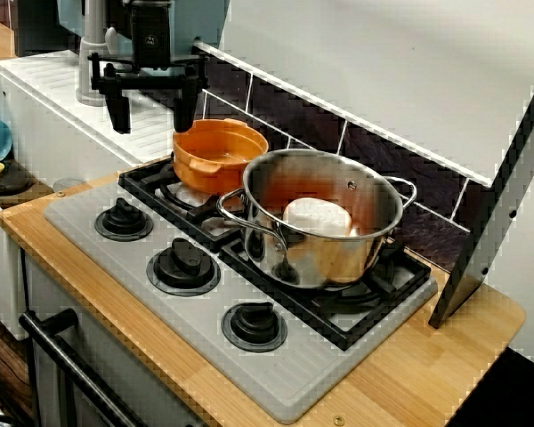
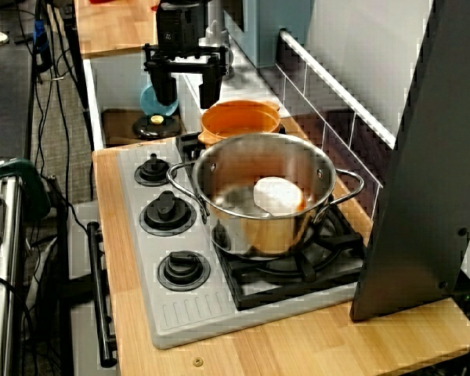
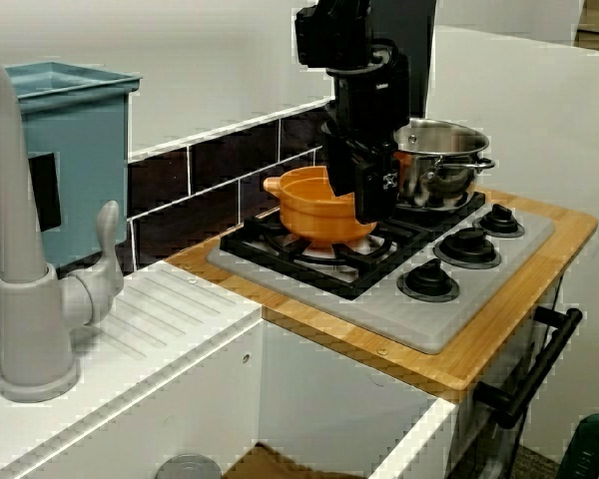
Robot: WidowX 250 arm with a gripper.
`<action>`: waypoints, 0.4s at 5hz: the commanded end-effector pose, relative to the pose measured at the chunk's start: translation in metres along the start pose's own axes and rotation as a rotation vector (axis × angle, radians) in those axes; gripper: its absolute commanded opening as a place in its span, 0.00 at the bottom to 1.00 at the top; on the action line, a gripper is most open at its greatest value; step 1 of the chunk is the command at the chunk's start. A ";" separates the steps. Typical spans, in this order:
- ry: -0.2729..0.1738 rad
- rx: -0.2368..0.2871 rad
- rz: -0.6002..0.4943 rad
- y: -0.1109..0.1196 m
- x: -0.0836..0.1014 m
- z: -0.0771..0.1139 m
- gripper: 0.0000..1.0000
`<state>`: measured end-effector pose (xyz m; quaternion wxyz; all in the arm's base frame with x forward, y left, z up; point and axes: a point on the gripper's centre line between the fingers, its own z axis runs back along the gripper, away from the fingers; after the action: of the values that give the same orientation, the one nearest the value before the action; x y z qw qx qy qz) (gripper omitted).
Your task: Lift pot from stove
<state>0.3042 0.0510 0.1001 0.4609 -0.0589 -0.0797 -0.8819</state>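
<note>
The small orange pot (image 1: pixel 218 156) (image 2: pixel 239 121) (image 3: pixel 309 212) sits upright on the back-left burner grate of the grey stove (image 1: pixel 289 374) (image 2: pixel 172 313) (image 3: pixel 449 319). My black gripper (image 1: pixel 151 111) (image 2: pixel 186 90) (image 3: pixel 361 195) hangs open above the stove's sink-side edge, just beside the pot and slightly higher than its rim. Nothing is between its fingers and they touch nothing. In the side view the gripper covers part of the pot's right side.
A larger steel pot (image 1: pixel 320 222) (image 2: pixel 262 196) holding a white object stands on the neighbouring burner, touching the orange pot. Three black knobs (image 1: pixel 185 265) line the stove front. A grey faucet (image 3: pixel 25 259) and sink lie left; a dark slanted panel (image 2: pixel 423 172) stands right.
</note>
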 end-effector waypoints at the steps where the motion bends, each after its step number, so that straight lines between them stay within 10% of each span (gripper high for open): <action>1: 0.049 0.064 0.020 0.009 -0.006 0.023 1.00; 2: 0.043 0.070 0.024 0.012 -0.005 0.023 1.00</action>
<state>0.3094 0.0511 0.1046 0.4785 -0.0519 -0.0882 -0.8721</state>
